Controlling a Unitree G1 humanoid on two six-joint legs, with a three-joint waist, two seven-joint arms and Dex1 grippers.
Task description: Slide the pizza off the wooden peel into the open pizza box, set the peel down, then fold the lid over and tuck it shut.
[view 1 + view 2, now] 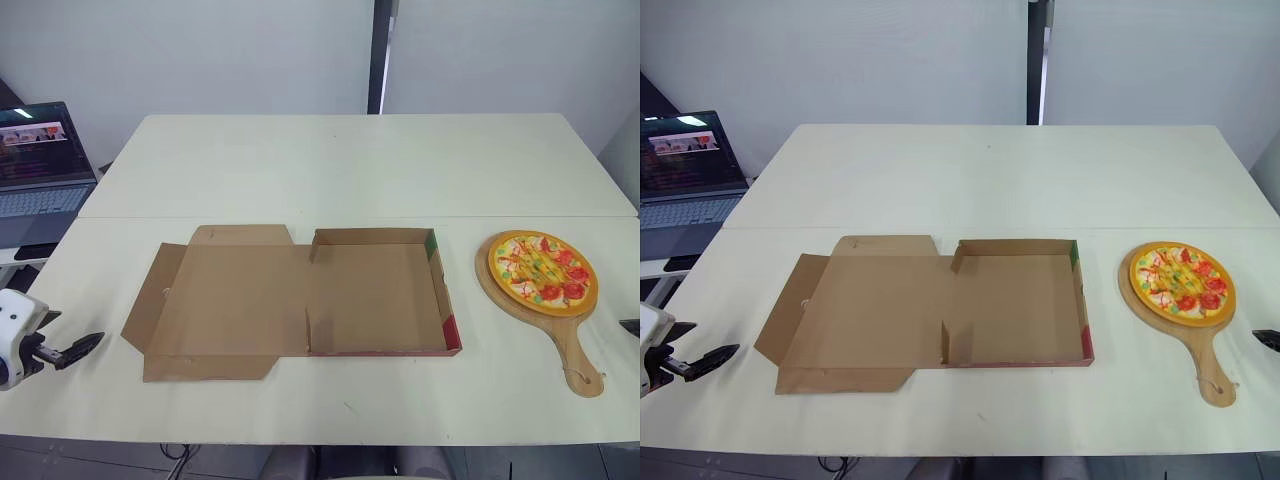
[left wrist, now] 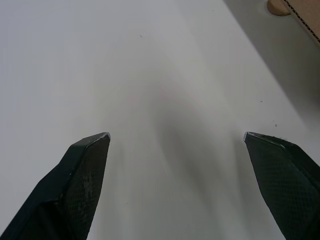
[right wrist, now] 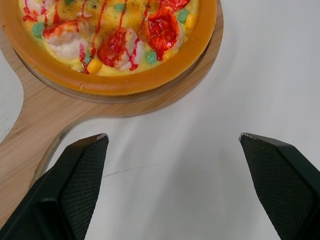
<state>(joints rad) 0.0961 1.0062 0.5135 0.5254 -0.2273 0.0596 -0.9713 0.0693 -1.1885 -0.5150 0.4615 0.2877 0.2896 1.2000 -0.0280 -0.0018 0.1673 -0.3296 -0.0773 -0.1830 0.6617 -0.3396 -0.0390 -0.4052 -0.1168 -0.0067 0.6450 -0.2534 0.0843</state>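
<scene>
Pizza (image 3: 115, 40) sits on the wooden peel (image 3: 30, 130) just ahead of the right jaws, which are spread wide over the table (image 1: 350, 170). Left jaws, also spread, hover left of the open pizza box (image 1: 375, 295).

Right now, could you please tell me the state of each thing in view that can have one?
pizza box: open, empty.
lid: folded out flat.
pizza: resting on the wooden peel.
wooden peel: lying flat, not gripped.
laptop: open, screen lit.
left end effector: open, empty.
right end effector: open, empty, by the peel.
</scene>
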